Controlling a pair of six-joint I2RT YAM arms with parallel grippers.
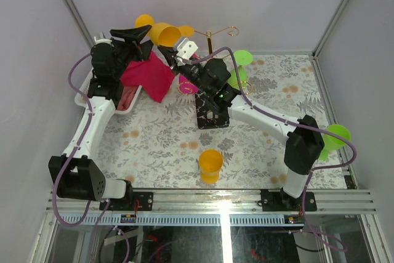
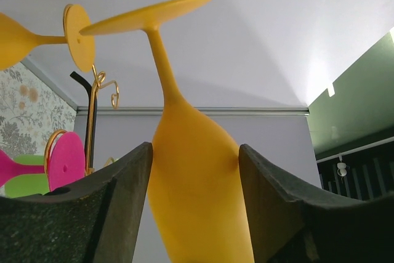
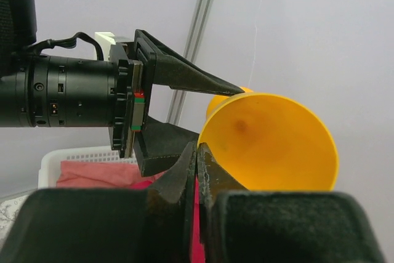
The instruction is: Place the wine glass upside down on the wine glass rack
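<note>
An orange wine glass (image 1: 163, 31) (image 2: 197, 201) (image 3: 277, 146) hangs in the air at the back left, its mouth toward my right gripper and its foot pointing away. My left gripper (image 1: 151, 40) (image 2: 196, 152) has its two pads pressed on either side of the bowl. The right gripper (image 1: 175, 52) (image 3: 197, 149) is shut, pinching the glass's rim at its edge. The wine glass rack (image 1: 211, 41) (image 2: 93, 115), thin gold wire on a black base (image 1: 206, 118), stands just right of both grippers, apart from the glass.
The rack carries green glasses (image 1: 243, 60), a pink one (image 2: 66, 158) and another orange one (image 2: 12, 35). An orange glass (image 1: 210, 164) stands near the front and a green one (image 1: 335, 137) at the right. A white basket (image 1: 124, 102) with red cloth (image 1: 148, 75) sits at left.
</note>
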